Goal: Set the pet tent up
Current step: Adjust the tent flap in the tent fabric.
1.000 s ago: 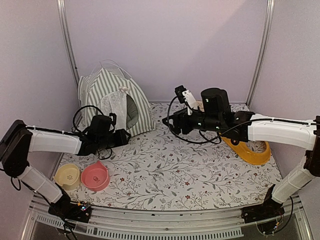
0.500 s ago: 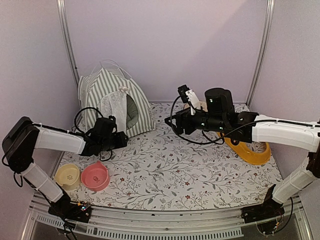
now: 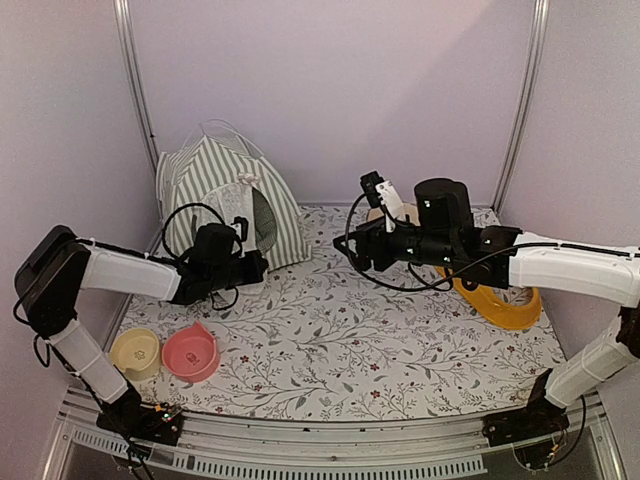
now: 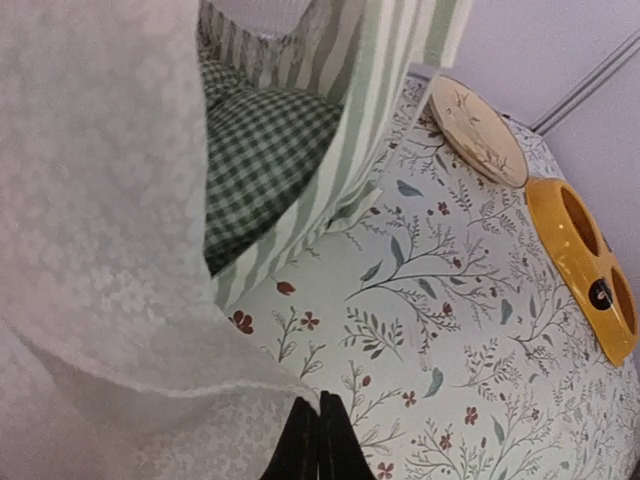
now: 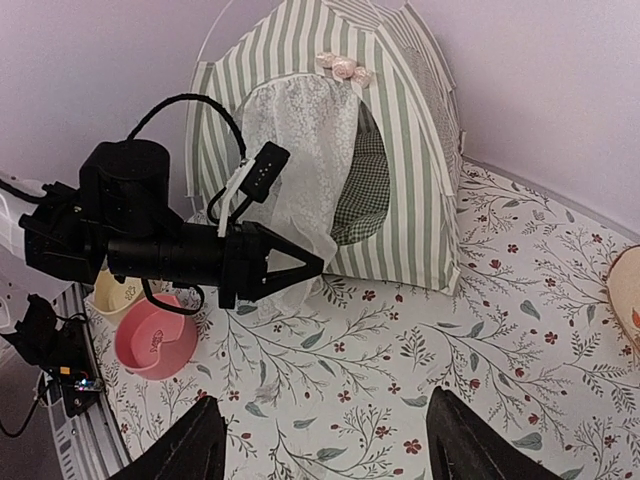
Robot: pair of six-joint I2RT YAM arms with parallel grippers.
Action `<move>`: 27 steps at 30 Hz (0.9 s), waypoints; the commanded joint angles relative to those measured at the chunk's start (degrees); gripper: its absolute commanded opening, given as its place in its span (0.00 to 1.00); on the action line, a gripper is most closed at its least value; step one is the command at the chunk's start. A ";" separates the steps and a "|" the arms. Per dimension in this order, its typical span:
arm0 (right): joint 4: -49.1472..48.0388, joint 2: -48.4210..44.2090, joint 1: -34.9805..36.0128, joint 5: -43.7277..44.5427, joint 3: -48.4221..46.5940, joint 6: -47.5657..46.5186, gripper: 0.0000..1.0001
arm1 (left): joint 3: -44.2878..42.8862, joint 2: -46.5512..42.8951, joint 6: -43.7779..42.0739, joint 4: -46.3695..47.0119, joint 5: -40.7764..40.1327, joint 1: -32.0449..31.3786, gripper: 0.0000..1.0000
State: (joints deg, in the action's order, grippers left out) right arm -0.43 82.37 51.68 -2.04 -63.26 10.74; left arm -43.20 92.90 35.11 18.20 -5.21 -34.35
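Observation:
The pet tent (image 3: 213, 185) stands upright at the back left, green-and-white striped, with thin white poles crossing above it. Its white lace curtain (image 5: 300, 140) hangs over the doorway, and a checked cushion (image 5: 365, 190) shows inside. My left gripper (image 3: 262, 263) is at the doorway's lower edge, jaws pressed together on the curtain's bottom corner (image 4: 290, 385). In the left wrist view the curtain (image 4: 100, 200) fills the left side, and the closed tips (image 4: 319, 405) meet its hem. My right gripper (image 5: 327, 396) hovers open over the mat, facing the tent, holding nothing.
A pink bowl (image 3: 190, 352) and a pale yellow bowl (image 3: 135, 352) sit at the front left of the floral mat (image 3: 330, 340). An orange-yellow feeder dish (image 3: 500, 300) lies under the right arm, and a beige plate (image 4: 478, 130) lies near the back wall.
My left gripper has moved right toward the tent doorway and closed on the curtain's corner. The right arm has drifted slightly right and stays open.

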 commanded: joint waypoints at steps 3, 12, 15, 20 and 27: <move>-0.31 -2.58 -0.31 2.00 0.87 0.24 0.71 | -6.86 -0.71 -1.19 5.61 14.39 -3.36 0.00; 0.17 -2.95 -0.38 3.29 0.06 -0.75 0.71 | -16.23 2.77 2.84 12.15 30.80 -5.07 0.00; 0.41 -2.77 -0.37 3.49 0.37 -0.90 0.71 | -13.65 3.94 4.82 11.06 27.22 -4.04 0.00; 0.29 -2.39 -0.43 2.35 1.16 -0.29 0.71 | -6.07 6.30 9.58 11.75 21.55 -1.81 0.19; 0.40 -2.36 -0.42 2.05 1.85 -0.09 0.71 | -0.75 -4.95 4.99 3.17 11.62 -4.26 1.00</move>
State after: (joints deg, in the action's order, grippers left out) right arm -0.36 81.25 51.68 0.27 -62.54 10.52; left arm -44.34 96.86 42.92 25.04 12.78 -36.99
